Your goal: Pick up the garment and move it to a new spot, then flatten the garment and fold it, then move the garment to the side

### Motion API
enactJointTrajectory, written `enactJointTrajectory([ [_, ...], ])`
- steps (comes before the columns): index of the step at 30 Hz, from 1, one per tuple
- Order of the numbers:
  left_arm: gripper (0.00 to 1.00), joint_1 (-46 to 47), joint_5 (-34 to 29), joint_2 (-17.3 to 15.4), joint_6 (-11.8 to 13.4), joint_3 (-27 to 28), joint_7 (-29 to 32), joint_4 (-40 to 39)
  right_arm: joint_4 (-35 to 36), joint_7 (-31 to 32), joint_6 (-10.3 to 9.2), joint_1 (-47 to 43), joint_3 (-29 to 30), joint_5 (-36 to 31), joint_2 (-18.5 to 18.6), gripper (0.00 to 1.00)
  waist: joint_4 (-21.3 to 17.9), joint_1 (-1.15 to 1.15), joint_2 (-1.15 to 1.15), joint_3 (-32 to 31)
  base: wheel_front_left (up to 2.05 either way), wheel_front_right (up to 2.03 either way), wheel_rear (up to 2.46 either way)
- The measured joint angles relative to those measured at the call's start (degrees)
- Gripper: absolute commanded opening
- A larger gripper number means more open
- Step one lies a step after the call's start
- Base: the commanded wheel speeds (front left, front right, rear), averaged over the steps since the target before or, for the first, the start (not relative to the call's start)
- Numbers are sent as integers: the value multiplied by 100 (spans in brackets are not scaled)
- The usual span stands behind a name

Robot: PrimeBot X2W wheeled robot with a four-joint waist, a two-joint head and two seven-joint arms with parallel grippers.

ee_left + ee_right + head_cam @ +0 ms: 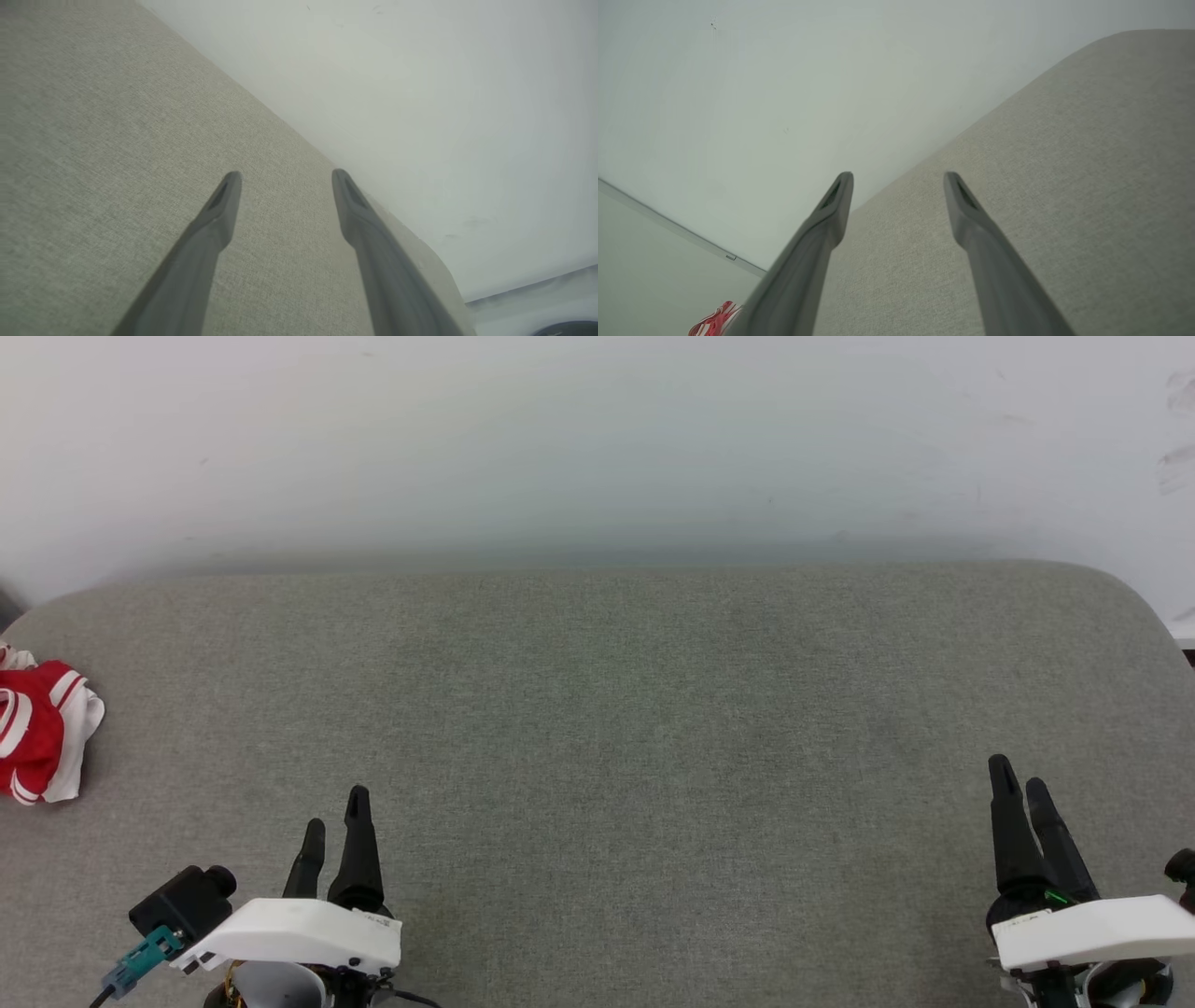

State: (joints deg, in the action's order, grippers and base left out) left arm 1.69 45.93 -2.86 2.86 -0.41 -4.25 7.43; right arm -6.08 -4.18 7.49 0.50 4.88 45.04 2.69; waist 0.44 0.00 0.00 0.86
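Seemingly first step, pickup not begun. My left gripper [336, 807] and right gripper [1018, 773] stood spread wide, empty, over pad [597, 709]. Garment [42, 733] lay bunched at pad's left edge (partly cut off), well apart from left gripper. Next move, I judged, called for left reach sideways, pinch on cloth.

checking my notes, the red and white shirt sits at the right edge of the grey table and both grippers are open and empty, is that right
Not quite. The head view shows the red and white shirt at the left edge of the grey table, not the right. The left gripper and right gripper are indeed open and empty.
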Motion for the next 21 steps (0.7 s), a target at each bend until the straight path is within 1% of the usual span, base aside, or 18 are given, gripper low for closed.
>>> enactJointTrajectory([
  [10,100,-32,-751,-52,171,-200,-169,-86,132,-181,0,-85,-23,-811,0,100,14,0,0,3,0,0,0],
  [21,100,-92,-1481,-97,319,-363,-353,-186,298,-356,1,-159,-68,-1500,1,100,24,0,0,5,0,0,0],
])
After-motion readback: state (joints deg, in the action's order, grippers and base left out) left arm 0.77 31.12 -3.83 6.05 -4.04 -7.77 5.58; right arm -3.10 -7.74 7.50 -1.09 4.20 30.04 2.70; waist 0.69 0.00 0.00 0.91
